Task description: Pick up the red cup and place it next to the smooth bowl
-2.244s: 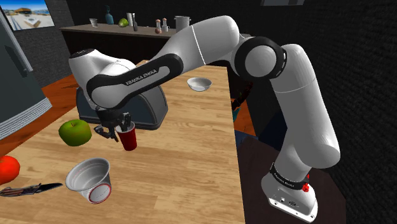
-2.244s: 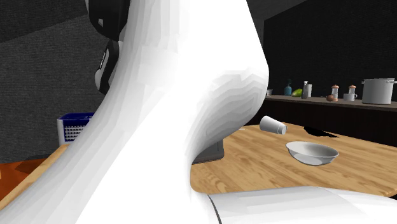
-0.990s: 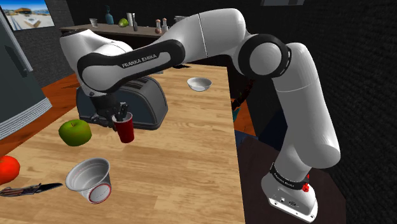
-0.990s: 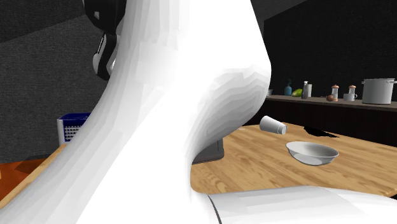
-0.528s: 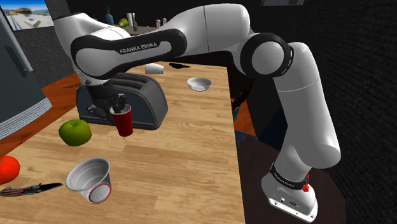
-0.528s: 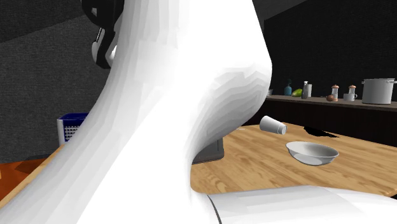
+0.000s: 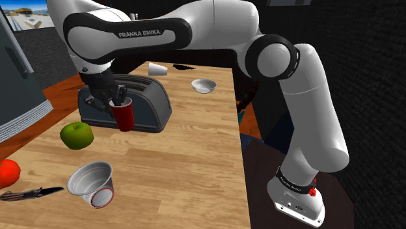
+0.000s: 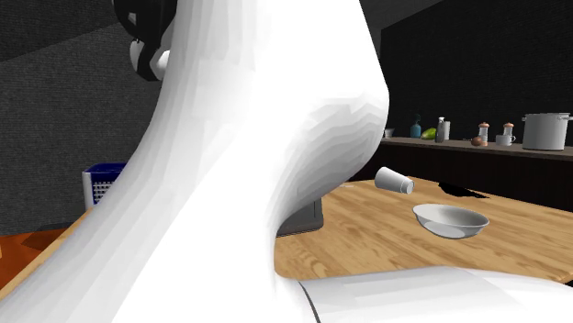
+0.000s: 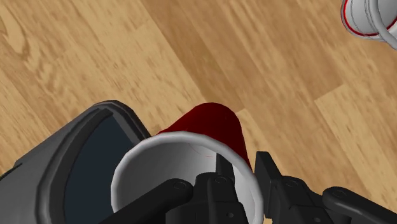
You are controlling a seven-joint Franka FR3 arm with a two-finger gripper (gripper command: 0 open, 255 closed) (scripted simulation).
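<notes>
Gripper (image 7: 120,99) pinches the rim of the tapered red cup (image 7: 123,117), white inside, holding it above the grainy wood table (image 7: 189,162) beside the rounded dark toaster (image 7: 148,104); smooth bowl (image 7: 204,85) well apart.

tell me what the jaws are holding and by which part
The red cup, by its rim: one jaw inside, the other outside the wall.

white bowl (image 8: 451,220) near tipped cup (image 8: 395,181) on table (image 8: 367,234)
</notes>
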